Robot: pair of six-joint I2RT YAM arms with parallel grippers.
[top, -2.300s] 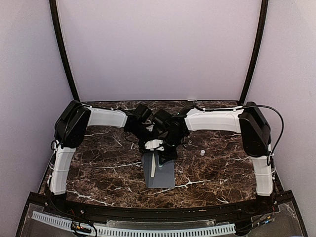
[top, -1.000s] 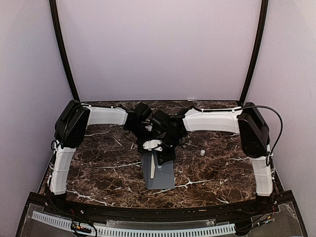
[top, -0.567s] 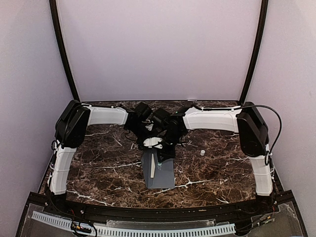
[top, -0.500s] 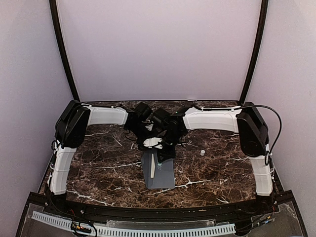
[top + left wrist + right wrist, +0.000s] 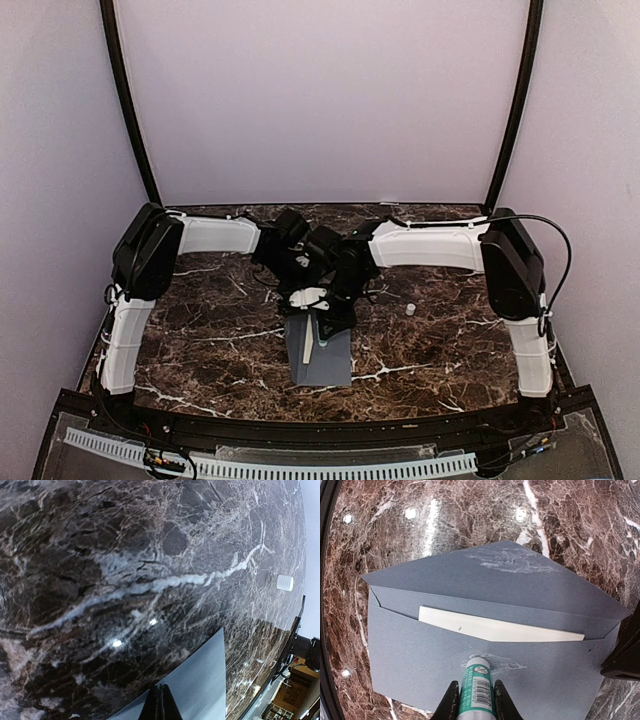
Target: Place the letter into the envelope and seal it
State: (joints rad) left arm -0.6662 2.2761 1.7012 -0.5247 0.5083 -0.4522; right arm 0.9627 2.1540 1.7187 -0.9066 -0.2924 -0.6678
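1. Right tool (image 5: 474, 695) is clamped on a green glue stick (image 5: 476, 672), whose tip touches the envelope (image 5: 445, 645) at a shiny smear.
2. Left tool (image 5: 159, 705): fingers pressed together at the envelope's edge. I can't tell if paper is pinched.
3. The right wrist view shows the letter (image 5: 495, 627) tucked in the pocket, with a cream strip showing under the open flap.
4. The left wrist view misses the letter but catches a white cap (image 5: 285, 582) on the counter (image 5: 100, 555), well apart.

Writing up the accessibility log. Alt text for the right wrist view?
The right gripper holds a green glue stick against the grey-blue envelope, lying with its flap open on the marble table. The cream letter is tucked in its pocket, one strip showing.
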